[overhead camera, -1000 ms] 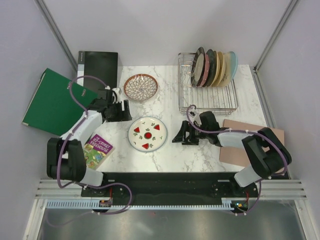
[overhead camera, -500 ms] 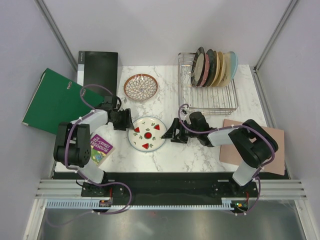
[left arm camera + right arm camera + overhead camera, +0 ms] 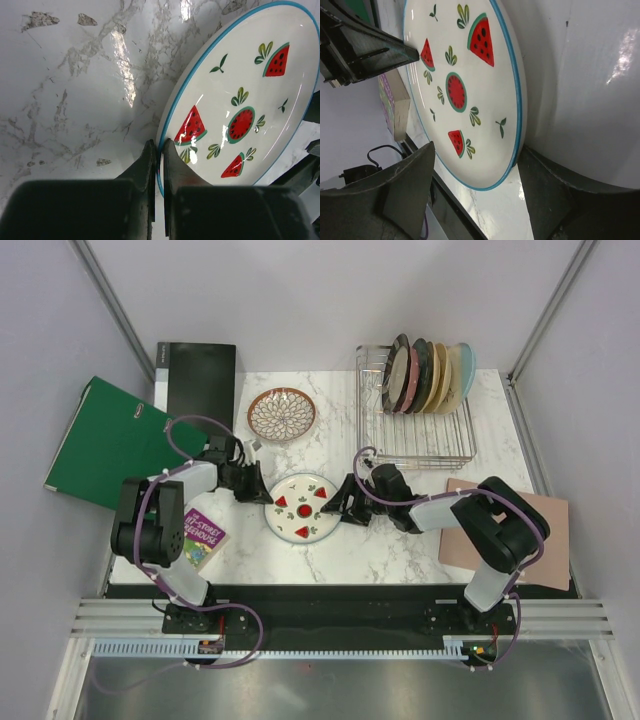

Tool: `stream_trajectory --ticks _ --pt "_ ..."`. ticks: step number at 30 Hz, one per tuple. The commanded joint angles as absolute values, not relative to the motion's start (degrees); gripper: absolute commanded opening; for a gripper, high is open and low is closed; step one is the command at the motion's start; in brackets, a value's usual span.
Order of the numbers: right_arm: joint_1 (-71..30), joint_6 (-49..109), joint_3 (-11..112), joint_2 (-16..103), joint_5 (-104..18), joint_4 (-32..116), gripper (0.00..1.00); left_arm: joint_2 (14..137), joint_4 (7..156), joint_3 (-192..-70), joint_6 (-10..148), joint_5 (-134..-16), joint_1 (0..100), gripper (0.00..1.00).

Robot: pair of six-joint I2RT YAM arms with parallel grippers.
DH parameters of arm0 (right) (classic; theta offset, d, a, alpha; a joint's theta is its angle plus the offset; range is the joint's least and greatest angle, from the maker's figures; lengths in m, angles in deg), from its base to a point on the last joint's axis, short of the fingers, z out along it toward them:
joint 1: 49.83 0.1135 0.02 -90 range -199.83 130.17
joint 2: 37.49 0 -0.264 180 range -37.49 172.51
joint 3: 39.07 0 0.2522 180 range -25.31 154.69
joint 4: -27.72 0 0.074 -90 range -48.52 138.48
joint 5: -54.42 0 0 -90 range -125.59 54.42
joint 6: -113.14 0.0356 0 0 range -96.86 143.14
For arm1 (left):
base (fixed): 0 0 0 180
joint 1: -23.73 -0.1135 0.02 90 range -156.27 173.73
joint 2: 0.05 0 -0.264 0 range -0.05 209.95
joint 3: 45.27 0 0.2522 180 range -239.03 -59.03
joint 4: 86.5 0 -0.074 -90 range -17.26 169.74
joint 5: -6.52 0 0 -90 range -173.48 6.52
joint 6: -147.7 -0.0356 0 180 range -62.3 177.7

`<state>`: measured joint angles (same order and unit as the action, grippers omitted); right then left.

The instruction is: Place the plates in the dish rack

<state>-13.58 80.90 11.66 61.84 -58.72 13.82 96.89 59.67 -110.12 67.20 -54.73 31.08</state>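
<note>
Top view, L to R: green binder at upper left, kids' book lower left by the L arm.

Centre-left, our left pincer is clamped on the L rim of the watermelon plate. The wrist cam shows the blue edge nipped btwn both fingers. The plate sits mid-frame on the marble table; we can't tell if it's off the surface yet.

Above it, upper centre-left, the brown lattice plate lies flat, close to the L pincer but untouched.

Just R of centre, our right pincer has its jaws apart, straddling the plate's R rim w/o closing on it. So the plate is btwn the two pincers, held on one side only.

Upper right: the dish rack, w/ several plates stood on edge at its far end.

The key relation is that the rack lies up & R of the plate, so the R arm is nearer. We reckon the plate must tip onto its edge to fit a slot.
</note>
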Motion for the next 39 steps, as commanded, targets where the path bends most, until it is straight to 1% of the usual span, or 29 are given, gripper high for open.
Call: stream_trajectory --ticks 1,7,10,11,12,13,14,16,17,19,21,24,28,31,33,34,36,39 --pt "-11.8 79.5 11.6 65.2 -53.9 19.6 0.72 95.7 59.4 -107.1 65.8 -52.2 33.0 0.02" --pt "-11.6 79.1 11.6 63.4 -54.0 18.5 0.63 93.6 59.4 -105.5 65.4 -49.9 34.4 0.02" --pt "-11.6 80.2 11.7 61.8 -55.0 16.8 0.57 92.5 58.4 -105.7 66.0 -48.0 36.6 0.02" --pt "-11.6 80.2 11.9 61.4 -55.4 16.3 0.48 92.2 58.0 -105.8 66.1 -46.5 36.8 0.02" --pt "-11.7 80.4 12.0 60.9 -56.5 15.4 0.44 92.0 57.4 -105.7 66.4 -45.5 36.8 0.02" --pt "-11.7 80.1 12.1 59.8 -56.7 15.3 0.42 91.6 57.0 -105.9 66.8 -44.9 36.8 0.02" --pt "-11.6 79.7 12.4 59.2 -56.9 15.5 0.41 91.2 56.8 -105.9 66.9 -42.8 36.7 0.02" --pt "-11.8 79.3 12.1 58.0 -57.5 15.2 0.46 91.0 57.2 -105.4 67.9 -38.4 36.2 0.02" --pt "-11.9 78.9 12.0 57.5 -57.6 15.3 0.51 91.1 57.8 -105.1 68.4 -32.2 35.9 0.02" --pt "-13.0 78.7 10.7 56.5 -58.7 15.4 0.52 91.2 60.0 -104.2 70.1 -27.2 35.2 0.02" --pt "-14.7 78.9 9.3 55.8 -59.7 15.4 0.49 91.1 61.0 -103.8 70.8 -23.6 34.7 0.02" --pt "-16.1 78.3 6.1 53.7 -60.3 17.7 0.47 91.9 61.0 -103.2 70.4 -20.9 33.9 0.02" --pt "-18.6 76.4 0.8 50.8 -58.8 21.0 0.51 93.5 60.0 -103.1 68.0 -18.1 33.5 0.02" --pt "-20.8 75.8 -1.9 51.2 -58.3 21.1 0.54 96.0 60.0 -103.0 66.7 -15.6 33.6 0.02" --pt "-21.3 76.1 -3.1 51.4 -57.9 21.4 0.56 97.8 59.9 -103.4 65.8 -14.3 33.6 0.02" --pt "-21.3 76.5 -4.1 51.9 -57.5 21.8 0.6 99.4 59.4 -103.8 64.9 -14.0 33.5 0.02" --pt "-21.6 77.0 -4.6 52.8 -55.4 23.5 0.63 101.3 57.5 -105.0 63.9 -14.6 33.6 0.02" --pt "-23.2 75.5 -5.8 55.5 -55.5 23.9 0.63 104.7 55.1 -106.7 61.7 -15.5 33.5 0.02"
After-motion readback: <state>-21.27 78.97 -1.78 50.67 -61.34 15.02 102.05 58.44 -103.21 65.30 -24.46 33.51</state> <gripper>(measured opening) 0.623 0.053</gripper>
